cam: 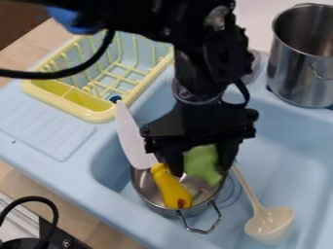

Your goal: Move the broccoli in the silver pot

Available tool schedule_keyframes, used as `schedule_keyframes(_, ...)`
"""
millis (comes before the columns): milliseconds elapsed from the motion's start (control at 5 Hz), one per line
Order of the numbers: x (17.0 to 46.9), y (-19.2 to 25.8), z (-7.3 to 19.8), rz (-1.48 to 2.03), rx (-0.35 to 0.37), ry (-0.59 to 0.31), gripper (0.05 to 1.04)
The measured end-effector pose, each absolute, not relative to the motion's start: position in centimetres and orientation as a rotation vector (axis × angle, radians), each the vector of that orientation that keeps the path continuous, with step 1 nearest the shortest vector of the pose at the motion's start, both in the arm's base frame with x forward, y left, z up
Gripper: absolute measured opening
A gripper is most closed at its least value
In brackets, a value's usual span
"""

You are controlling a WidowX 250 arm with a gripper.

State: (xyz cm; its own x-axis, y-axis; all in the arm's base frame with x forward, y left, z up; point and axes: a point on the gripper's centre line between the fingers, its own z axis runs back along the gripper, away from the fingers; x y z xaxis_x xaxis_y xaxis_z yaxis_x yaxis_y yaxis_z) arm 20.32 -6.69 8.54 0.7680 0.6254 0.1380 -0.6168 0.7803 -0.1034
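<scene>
I am holding the green broccoli (203, 160) in my black gripper (200, 170), and my two fingers are squeezing it, one on each side. My gripper is pointing down over the small silver pot (139, 188), and the low end of the broccoli is showing against the inside of that pot. I cannot tell if it is touching the bottom. A knife is sitting in the pot too, right next to the broccoli. Its yellow handle (170, 187) is resting inside, and its pale blade (132, 141) is sticking up and out over the rim, leaning to the left. The small pot is standing in the blue sink (292, 146), with its wire handle (200, 228) facing the front. A cream ladle (268, 224) is lying in the sink just to the right of the pot, and its round cup is nearer the front. A big silver pot (292, 73) is standing at the back right, and a yellow dish rack (98, 116) is sitting at the back left.
</scene>
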Motion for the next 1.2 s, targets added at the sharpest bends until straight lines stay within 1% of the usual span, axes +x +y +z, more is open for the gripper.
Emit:
schedule_keyframes(200, 20.5, -6.7, 8.7, 0.667, -0.078, -0.174, 0.958)
schedule_keyframes(400, 20.4, -6.6, 9.9, 0.676, -0.108, -0.216, 0.986)
schedule_keyframes(800, 19.6, -6.3, 11.7, 0.693, -0.115, -0.256, 0.986)
schedule_keyframes(1000, 18.8, -6.3, 12.1, 0.719, -0.111, -0.227, 0.986)
schedule_keyframes(1200, 18.9, -6.4, 12.6, 0.741, -0.122, -0.173, 0.986)
